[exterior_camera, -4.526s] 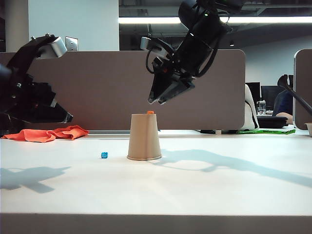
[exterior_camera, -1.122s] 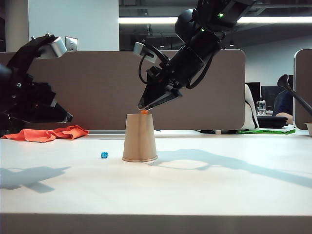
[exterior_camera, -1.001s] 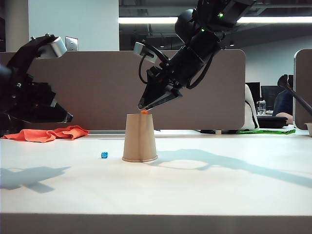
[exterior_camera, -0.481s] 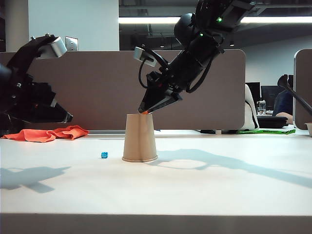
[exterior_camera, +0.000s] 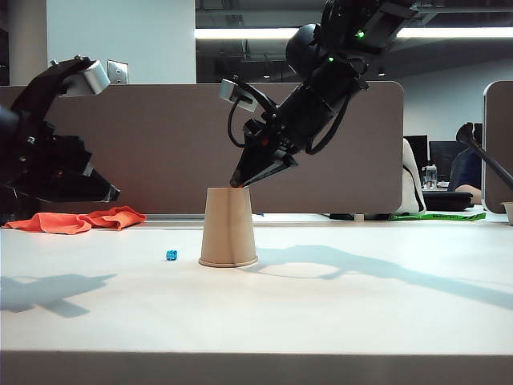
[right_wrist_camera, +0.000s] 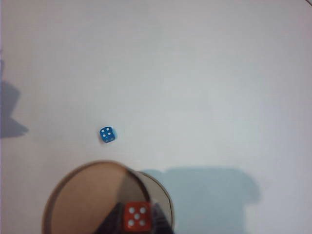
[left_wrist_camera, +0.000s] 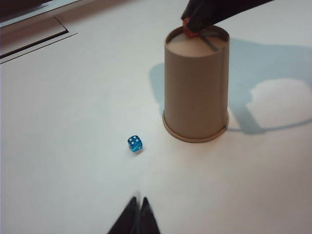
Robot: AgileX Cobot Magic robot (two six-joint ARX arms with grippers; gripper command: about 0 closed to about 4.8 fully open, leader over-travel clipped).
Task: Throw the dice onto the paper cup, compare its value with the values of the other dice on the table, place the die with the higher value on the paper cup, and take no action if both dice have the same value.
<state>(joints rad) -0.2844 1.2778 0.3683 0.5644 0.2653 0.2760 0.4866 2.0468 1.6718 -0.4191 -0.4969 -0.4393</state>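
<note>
Table (exterior_camera: 361,313): pale and flat, bearing the cup and one die; an orange cloth (exterior_camera: 80,219) lies at its far left edge, well apart from the work.

Right gripper (exterior_camera: 237,184): reached down from the upper right to the top of the cup. In the right wrist view its two dark fingers (right_wrist_camera: 158,219) are seen flanking the orange die on either side. They look clamped on it or very nearly so, but contact on both faces cannot be confirmed.

Left gripper (left_wrist_camera: 138,214): clenched, holding nothing, parked at the far left above the table and aimed toward the blue die.

Paper cup (exterior_camera: 228,227): tan, upturned with its wide rim on the table and its flat base upward.

Orange die (right_wrist_camera: 136,215): seated on the cup's base near one edge, five pips up.

Blue die (left_wrist_camera: 135,143): on the table near the cup, not touching it, four pips up.

Handling note, as judgement: orange is the higher, so the orange die is to be cleared first. The squeeze should be completed squarely on opposite faces. The lift is best made straight up so that the light cup is not dragged or tipped.
</note>
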